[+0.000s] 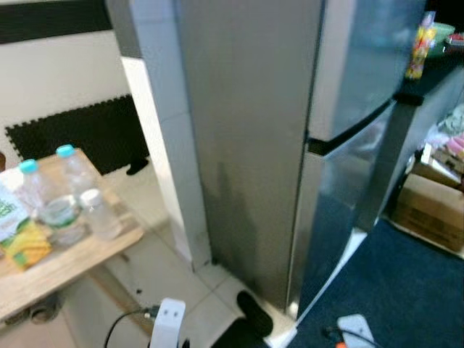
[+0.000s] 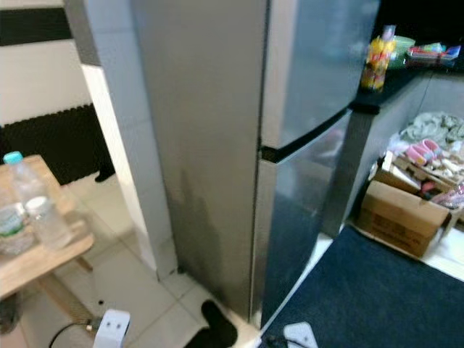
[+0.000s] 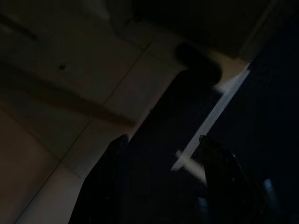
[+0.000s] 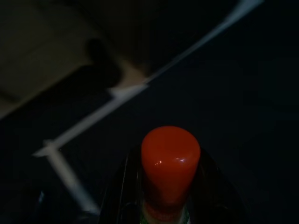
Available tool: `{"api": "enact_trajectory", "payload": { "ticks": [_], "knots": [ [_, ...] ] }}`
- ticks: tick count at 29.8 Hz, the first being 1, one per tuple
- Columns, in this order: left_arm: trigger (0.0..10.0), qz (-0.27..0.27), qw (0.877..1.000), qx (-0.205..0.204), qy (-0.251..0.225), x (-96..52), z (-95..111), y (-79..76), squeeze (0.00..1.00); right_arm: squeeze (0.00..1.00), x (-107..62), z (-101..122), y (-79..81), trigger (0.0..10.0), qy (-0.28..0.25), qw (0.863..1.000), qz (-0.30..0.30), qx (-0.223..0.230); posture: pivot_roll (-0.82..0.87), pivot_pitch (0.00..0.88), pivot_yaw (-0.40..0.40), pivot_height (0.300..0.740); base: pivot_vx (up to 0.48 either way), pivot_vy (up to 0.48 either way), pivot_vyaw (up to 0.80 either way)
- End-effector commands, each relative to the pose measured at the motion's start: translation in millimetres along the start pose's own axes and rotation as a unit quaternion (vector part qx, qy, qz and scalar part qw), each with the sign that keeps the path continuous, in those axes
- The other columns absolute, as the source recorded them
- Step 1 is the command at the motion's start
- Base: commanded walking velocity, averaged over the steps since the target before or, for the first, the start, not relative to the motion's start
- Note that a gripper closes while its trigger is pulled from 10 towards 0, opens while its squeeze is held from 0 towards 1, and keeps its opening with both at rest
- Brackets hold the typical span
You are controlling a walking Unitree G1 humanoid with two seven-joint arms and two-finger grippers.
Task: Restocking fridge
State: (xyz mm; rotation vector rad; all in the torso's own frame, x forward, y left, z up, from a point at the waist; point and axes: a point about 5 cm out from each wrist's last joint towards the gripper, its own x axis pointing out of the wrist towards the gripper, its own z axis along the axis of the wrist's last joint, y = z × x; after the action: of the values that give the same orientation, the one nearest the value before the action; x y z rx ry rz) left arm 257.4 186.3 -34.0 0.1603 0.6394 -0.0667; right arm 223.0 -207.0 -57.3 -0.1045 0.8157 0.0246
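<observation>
A tall steel fridge (image 1: 246, 145) stands straight ahead with its upper door (image 1: 362, 65) and lower door (image 1: 341, 217) both closed. To my left, a low wooden table (image 1: 72, 254) carries three clear water bottles (image 1: 69, 188) and a green and yellow packet (image 1: 22, 232). In the dark right wrist view, my right gripper (image 4: 170, 186) is shut on a bottle with a rounded red cap (image 4: 170, 156), hanging low over the floor. My left gripper (image 3: 161, 140) hangs open over the dark floor mat with nothing between its fingers.
A dark blue rug (image 1: 391, 290) lies in front of the fridge doors. Cardboard boxes (image 1: 428, 206) with clutter sit at the right under a dark counter holding a yellow bottle (image 1: 419, 43). A black foam mat (image 1: 80, 134) lies beyond the table.
</observation>
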Motion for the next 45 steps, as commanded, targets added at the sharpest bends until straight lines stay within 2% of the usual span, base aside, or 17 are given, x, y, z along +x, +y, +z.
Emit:
{"api": "enact_trajectory", "payload": {
  "ticks": [1, 12, 34, 37, 38, 45],
  "knots": [
    [10.0, 0.001, 1.0, 0.0, 0.013, -2.2, -7.6, 1.7, 0.0, 0.0, 0.2, -3.2, 8.6, 10.0, 0.001, 1.0, 0.009, 0.005, -0.09, 0.071, 0.043, 0.74, 0.0, -0.409, 0.0],
    [10.0, -0.003, 1.0, 0.004, 0.01, -2.0, -6.6, 1.0, 0.0, 0.0, -0.6, -6.8, 9.4, 10.0, 0.004, 1.0, 0.009, 0.006, -0.09, 0.073, 0.046, 0.74, 0.0, -0.409, 0.0],
    [10.0, 0.004, 1.0, -0.008, 0.016, -2.6, -7.7, 5.8, 0.0, 0.0, 0.5, -5.9, 15.6, 10.0, 0.005, 1.0, 0.012, 0.007, -0.08, 0.073, 0.051, 0.74, 0.0, 0.022, 0.0],
    [10.0, 0.002, 1.0, -0.003, 0.016, -2.6, -7.3, 6.4, 0.0, 0.0, 0.4, -6.2, 14.6, 10.0, 0.006, 1.0, 0.012, 0.007, -0.08, 0.072, 0.054, 0.74, 0.0, 0.48, 0.0],
    [10.0, -0.002, 1.0, 0.009, 0.011, -2.5, -5.9, 6.9, 0.0, 0.0, 0.4, -5.9, 13.3, 10.0, 0.006, 1.0, 0.011, 0.008, -0.08, 0.07, 0.055, 0.74, 0.0, 0.0, 0.0],
    [10.0, 0.004, 1.0, 0.013, 0.001, -1.5, -0.5, 10.8, 0.0, 0.0, 0.6, -4.7, 13.1, 10.0, 0.003, 1.0, 0.011, 0.013, -0.08, 0.068, 0.06, 0.74, 0.0, 0.0, 0.0]
  ]
}}
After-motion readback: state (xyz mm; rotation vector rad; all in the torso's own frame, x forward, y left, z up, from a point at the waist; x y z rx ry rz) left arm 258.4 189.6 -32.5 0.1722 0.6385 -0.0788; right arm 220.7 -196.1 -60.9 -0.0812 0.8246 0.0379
